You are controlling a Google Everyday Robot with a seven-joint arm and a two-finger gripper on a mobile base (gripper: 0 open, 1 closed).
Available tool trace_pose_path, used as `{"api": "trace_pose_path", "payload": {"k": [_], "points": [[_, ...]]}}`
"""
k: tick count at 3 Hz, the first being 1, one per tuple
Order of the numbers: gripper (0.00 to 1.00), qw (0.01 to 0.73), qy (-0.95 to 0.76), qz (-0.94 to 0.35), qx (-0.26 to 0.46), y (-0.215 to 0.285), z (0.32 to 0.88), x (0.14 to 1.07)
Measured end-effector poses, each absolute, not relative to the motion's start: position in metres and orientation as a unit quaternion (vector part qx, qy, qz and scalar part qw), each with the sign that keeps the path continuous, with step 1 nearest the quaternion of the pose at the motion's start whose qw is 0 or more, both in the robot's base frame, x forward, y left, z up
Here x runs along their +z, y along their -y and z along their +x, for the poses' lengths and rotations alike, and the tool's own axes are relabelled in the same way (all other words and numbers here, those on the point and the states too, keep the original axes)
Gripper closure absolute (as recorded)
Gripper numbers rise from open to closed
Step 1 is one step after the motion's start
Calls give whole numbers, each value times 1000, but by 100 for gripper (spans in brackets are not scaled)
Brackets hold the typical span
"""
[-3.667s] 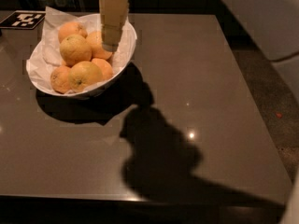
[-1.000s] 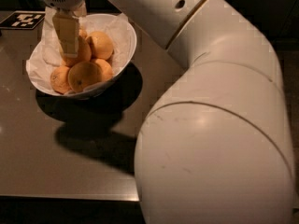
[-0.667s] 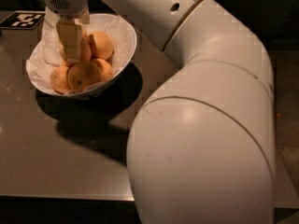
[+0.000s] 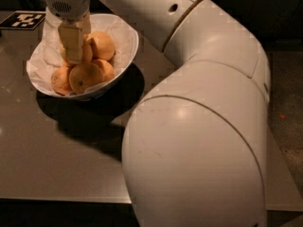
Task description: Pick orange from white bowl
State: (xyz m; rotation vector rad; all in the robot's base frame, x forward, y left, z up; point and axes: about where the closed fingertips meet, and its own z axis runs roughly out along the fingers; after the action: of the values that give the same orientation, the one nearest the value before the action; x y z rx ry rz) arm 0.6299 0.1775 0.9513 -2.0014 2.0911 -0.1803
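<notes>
Camera view gives you the white bowl (image 4: 129, 56) at the far left of the dark tabletop (image 4: 57, 155), lined with crumpled white paper (image 4: 51, 51) that rises past its rim. The end effector (image 4: 73, 55) hangs straight down into the bowl from the upper left, its tan tip among the fruit. You cannot tell from here whether it is apart or clamped.

The orange (image 4: 88, 52) lies near the middle of the bowl, right against the end effector and largely hidden behind it. Just to its right sits another large pale orange (image 4: 103, 44). In front lies an orange with a dark spot (image 4: 84, 78), with more fruit on either side of it.

The robot's white arm (image 4: 199, 126) fills the right and lower part of your picture. A black-and-white marker tag (image 4: 22, 20) lies on the tabletop beyond the bowl.
</notes>
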Motion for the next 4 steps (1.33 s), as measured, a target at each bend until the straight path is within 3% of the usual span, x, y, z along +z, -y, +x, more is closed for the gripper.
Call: {"api": "trace_pose_path", "payload": {"k": [4], "points": [[30,120,-716,-685,-62,-178,630,951]]}}
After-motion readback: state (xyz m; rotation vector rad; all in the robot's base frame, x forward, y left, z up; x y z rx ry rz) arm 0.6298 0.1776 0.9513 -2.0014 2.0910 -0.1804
